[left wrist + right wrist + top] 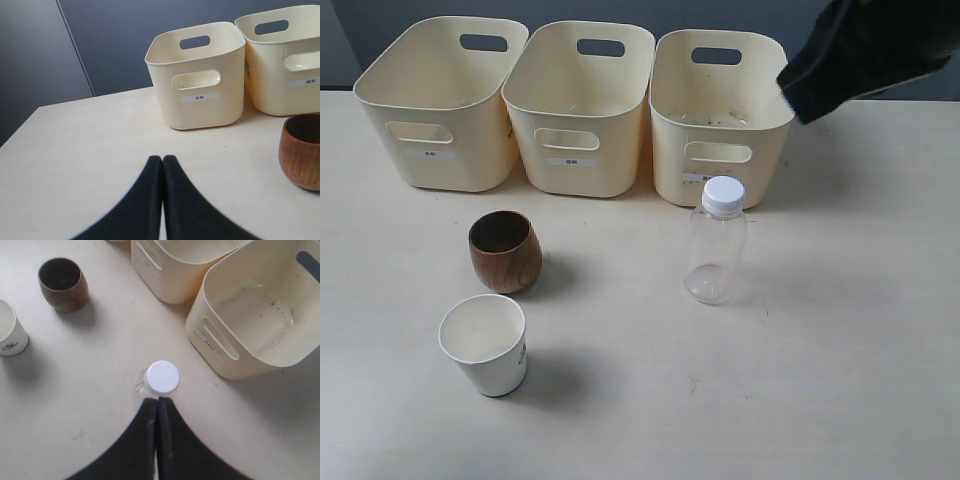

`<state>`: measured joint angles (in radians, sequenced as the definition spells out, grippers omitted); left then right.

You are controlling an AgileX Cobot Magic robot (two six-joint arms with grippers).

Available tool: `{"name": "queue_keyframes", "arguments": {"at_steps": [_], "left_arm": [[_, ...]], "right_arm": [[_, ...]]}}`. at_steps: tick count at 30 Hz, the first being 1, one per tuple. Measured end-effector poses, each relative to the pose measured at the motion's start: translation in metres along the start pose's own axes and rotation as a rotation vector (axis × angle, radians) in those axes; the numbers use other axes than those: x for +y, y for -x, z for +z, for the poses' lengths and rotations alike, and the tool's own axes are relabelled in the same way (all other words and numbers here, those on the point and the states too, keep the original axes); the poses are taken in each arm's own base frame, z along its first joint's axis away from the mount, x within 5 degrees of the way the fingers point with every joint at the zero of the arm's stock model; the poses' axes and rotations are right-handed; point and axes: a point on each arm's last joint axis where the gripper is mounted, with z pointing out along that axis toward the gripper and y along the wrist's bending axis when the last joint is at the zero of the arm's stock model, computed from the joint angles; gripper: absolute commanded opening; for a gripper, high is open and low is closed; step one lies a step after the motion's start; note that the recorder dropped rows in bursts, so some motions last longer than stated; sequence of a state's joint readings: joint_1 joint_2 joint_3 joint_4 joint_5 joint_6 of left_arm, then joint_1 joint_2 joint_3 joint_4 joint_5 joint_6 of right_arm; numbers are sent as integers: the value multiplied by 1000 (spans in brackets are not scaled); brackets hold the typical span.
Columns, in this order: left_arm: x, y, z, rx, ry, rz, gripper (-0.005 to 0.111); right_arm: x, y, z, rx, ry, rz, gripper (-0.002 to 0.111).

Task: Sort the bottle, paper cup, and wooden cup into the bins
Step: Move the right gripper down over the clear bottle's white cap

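The right gripper (157, 401) hung above the bottle (161, 377), fingers pressed together and holding nothing. Unless it opened, it might knock the bottle over.

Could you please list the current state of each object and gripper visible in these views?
bottle: upright on the table, cap on, looks empty
paper cup: upright, empty
wooden cup: upright, empty
bins: all three upright, nothing sorted into them
left gripper: fingers shut, holding nothing
right gripper: fingers shut, above the bottle, holding nothing

two bin labels (570, 161) readable, wooden cup (301, 151) cropped
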<state>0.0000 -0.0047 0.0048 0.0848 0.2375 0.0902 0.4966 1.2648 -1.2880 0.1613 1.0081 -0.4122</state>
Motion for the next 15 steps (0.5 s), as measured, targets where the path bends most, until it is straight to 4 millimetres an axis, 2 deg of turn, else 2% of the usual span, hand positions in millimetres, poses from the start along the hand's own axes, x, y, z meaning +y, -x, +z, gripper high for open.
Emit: {"name": "queue_keyframes", "arguments": {"at_steps": [4,6,9,11,13,14,15], "left_arm": [[0,0,0,0,0,0,0],[0,0,0,0,0,0,0],[0,0,0,0,0,0,0],[0,0,0,0,0,0,0],[0,0,0,0,0,0,0],[0,0,0,0,0,0,0],[0,0,0,0,0,0,0]], "right_arm": [[15,5,29,84,-5,-36,-1],[23,7,51,141,7,-67,-1],[25,5,77,212,16,-84,1],[24,4,86,243,13,-91,18],[24,4,87,245,13,-91,57],[23,4,87,244,12,-87,69],[23,4,87,241,10,-79,75]]}}
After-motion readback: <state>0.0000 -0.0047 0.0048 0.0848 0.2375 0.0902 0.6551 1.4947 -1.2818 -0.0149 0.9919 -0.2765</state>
